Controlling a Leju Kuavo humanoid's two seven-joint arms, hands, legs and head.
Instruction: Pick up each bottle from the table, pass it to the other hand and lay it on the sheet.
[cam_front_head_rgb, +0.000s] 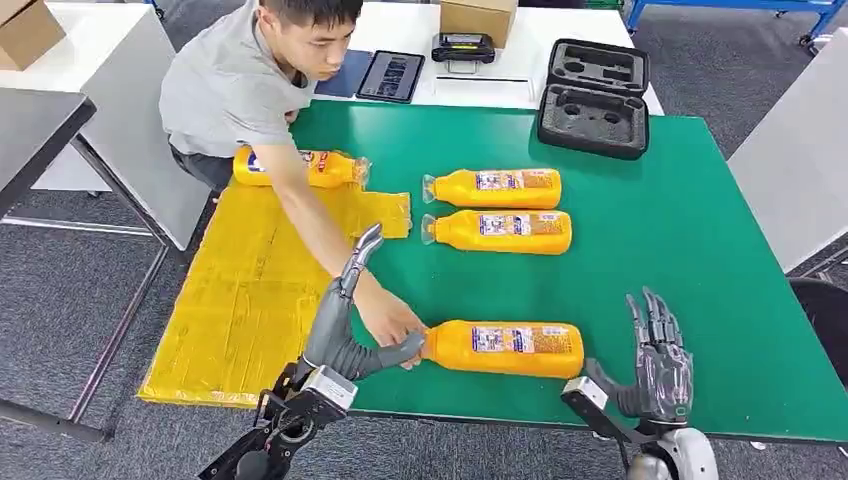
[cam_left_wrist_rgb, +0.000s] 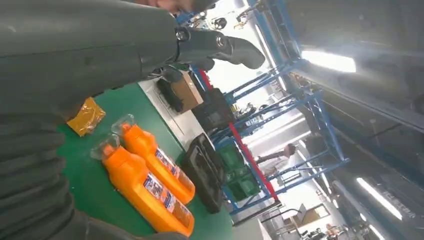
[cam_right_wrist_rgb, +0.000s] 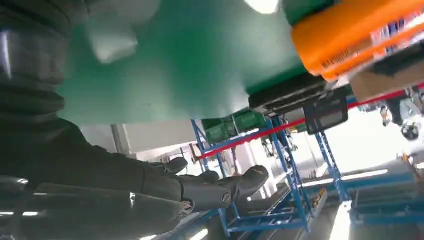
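Glossy orange plastic bottle (cam_front_head_rgb: 505, 348) lies beside left hand (cam_front_head_rgb: 345, 325).

four orange bottles (cam_front_head_rgb: 505, 348) lying flat, one on yellow sheet (cam_front_head_rgb: 255, 290)

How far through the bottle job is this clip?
One bottle on the sheet already lies on the yellow sheet. Neither the left hand nor the right hand holds anything; a person's hand is on the nearest bottle. That one and two bottles further back remain on the table.
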